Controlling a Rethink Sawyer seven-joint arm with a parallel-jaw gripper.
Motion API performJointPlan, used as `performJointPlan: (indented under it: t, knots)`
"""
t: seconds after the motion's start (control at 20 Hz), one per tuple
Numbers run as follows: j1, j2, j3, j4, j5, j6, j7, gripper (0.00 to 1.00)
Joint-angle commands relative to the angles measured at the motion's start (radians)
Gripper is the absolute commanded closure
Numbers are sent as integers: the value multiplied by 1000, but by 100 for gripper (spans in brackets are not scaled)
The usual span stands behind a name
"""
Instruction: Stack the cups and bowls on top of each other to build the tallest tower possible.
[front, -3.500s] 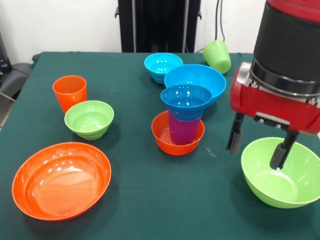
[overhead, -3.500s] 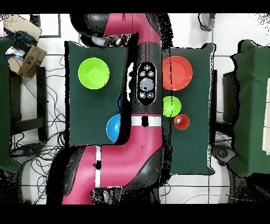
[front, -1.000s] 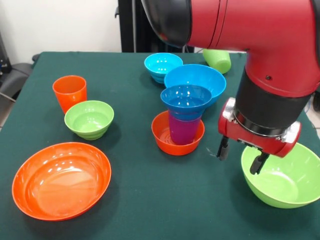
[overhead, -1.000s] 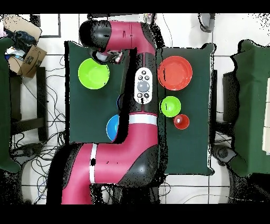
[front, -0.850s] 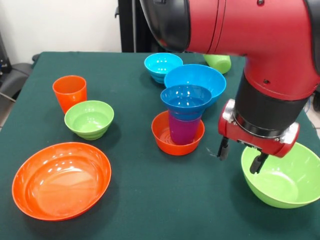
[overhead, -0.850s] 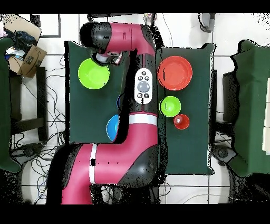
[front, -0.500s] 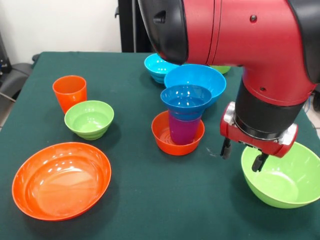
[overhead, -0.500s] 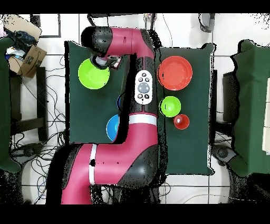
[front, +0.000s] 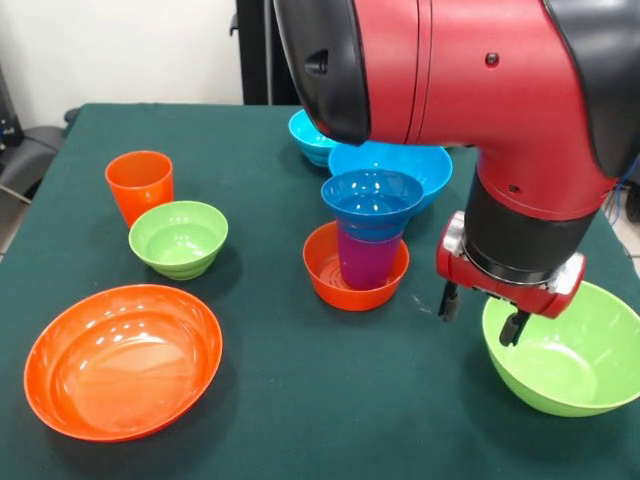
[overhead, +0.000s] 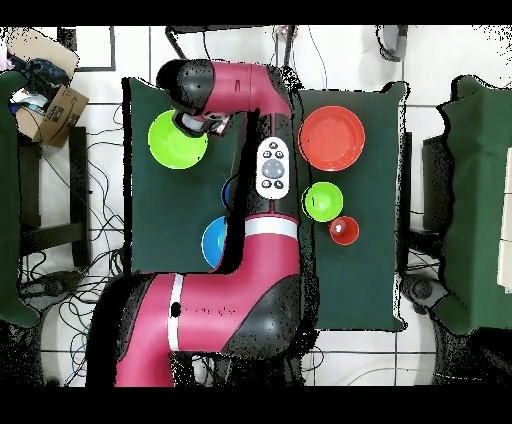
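The tower stands mid-table in the front view: a small orange bowl (front: 350, 280) holds a purple cup (front: 367, 258), and a dark blue bowl (front: 372, 197) sits on the cup. My gripper (front: 481, 314) is open and straddles the left rim of the large lime green bowl (front: 565, 355), one finger outside and one inside. An orange cup (front: 139, 184), a small lime green bowl (front: 179, 237) and a large orange bowl (front: 122, 360) stand at the left. The lime green cup is hidden behind the arm. In the overhead view the arm covers the rim of the large green bowl (overhead: 172, 142).
A large light blue bowl (front: 400, 162) stands just behind the tower, and a small light blue bowl (front: 303, 131) shows partly behind the arm. The arm's thick red link (front: 450, 70) spans the back right of the table.
The gripper has come down to the green bowl's left rim and stayed open. The upper arm has swung across the back and now hides the lime green cup.
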Motion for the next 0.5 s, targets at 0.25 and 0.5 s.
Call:
performJointPlan:
  t: [0.25,0.5]
  knots:
    - [-18,-6,79,121,0,-74,-57,0]
    - [-23,5,92,116,8,-78,-71,0]
